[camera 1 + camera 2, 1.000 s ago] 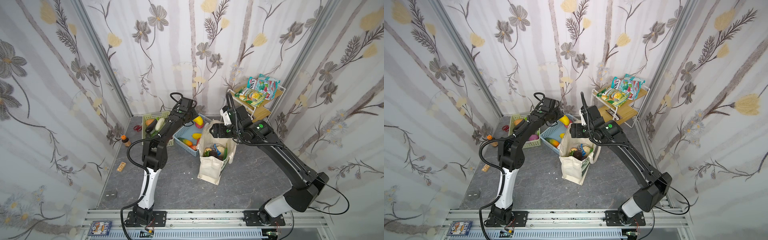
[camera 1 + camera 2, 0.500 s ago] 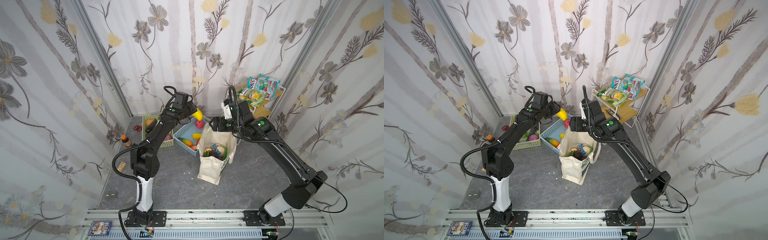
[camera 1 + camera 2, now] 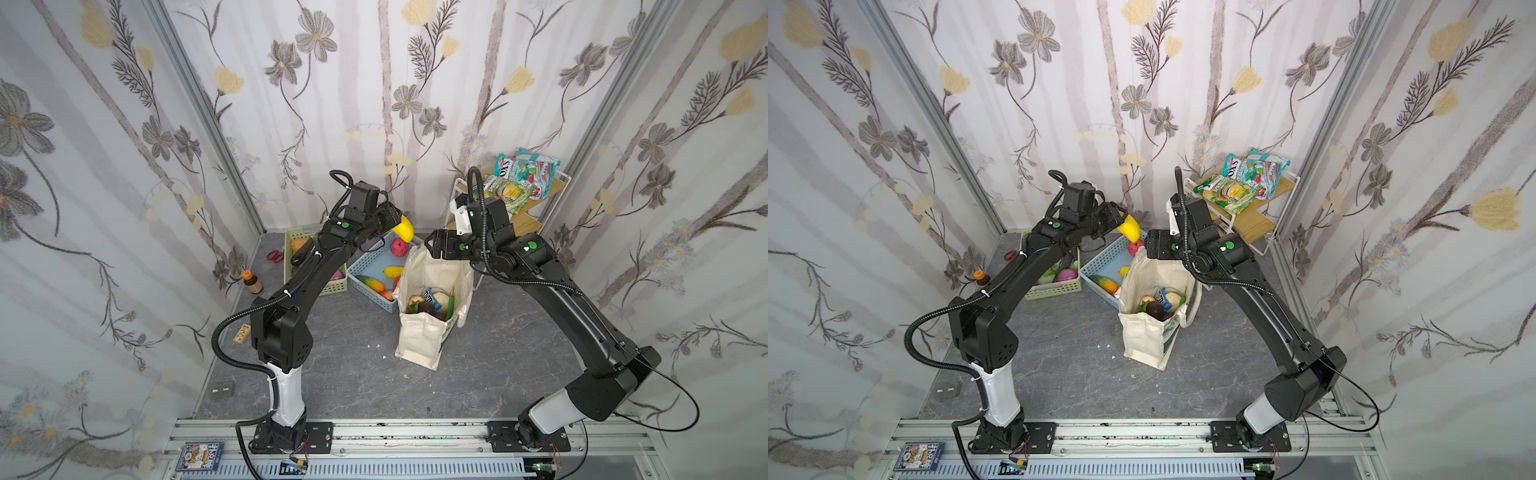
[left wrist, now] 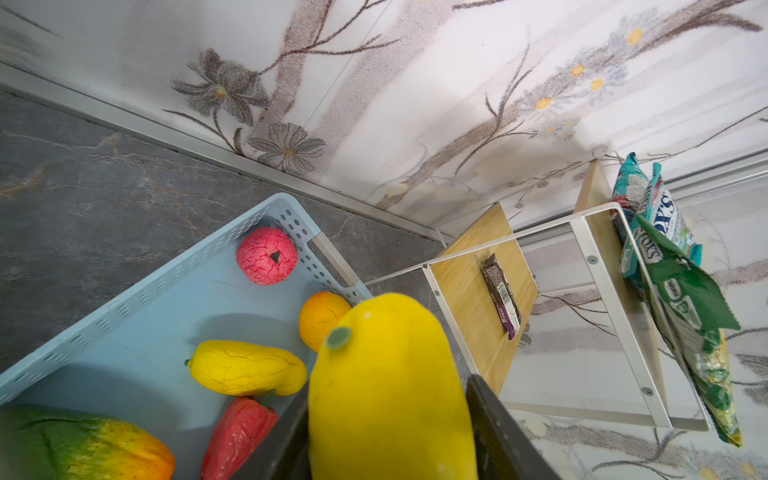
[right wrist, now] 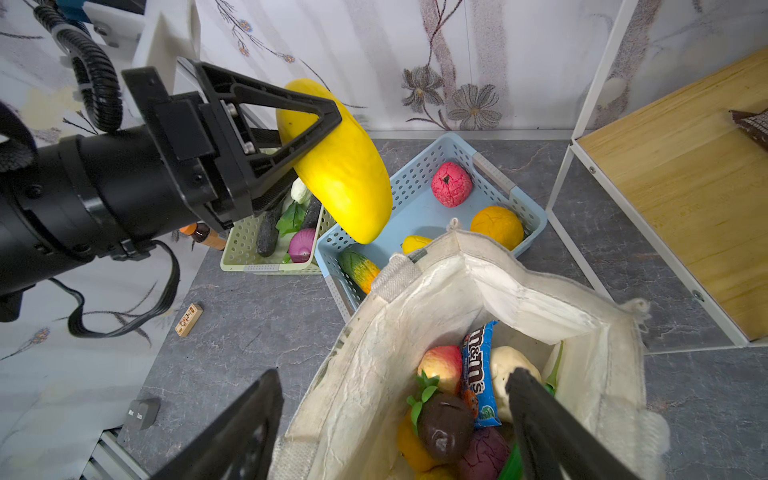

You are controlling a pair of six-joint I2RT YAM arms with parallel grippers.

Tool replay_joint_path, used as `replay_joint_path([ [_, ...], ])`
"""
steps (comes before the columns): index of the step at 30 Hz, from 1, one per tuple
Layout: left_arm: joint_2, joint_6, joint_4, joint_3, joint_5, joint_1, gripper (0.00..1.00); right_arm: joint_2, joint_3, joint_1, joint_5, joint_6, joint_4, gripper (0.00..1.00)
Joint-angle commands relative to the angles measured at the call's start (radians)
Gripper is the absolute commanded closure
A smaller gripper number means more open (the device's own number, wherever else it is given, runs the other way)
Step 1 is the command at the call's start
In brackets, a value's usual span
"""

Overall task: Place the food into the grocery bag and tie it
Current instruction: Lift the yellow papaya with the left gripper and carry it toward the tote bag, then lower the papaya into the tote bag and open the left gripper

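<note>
Yellow fruit (image 5: 353,187), clamped in left gripper (image 5: 320,124)

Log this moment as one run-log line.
left gripper: shut on yellow fruit, held above blue basket | right gripper: open, held above grocery bag | bag: partly filled, untied

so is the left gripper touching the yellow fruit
Touching. The right wrist view shows the left gripper clamped on the yellow fruit, a finger pressed against each side.
</note>
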Motion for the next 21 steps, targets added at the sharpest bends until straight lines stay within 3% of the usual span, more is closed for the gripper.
replay_joint_path([
  [1, -0.017, -0.014, 0.038, -0.007, 0.02, -0.018, 0.46, -0.013, -0.016, -0.01, -0.009, -0.004, 0.027, 0.15],
  [21, -0.048, 0.063, -0.023, -0.051, 0.042, -0.156, 0.45, -0.142, -0.149, -0.082, -0.014, -0.012, 0.033, 0.15],
])
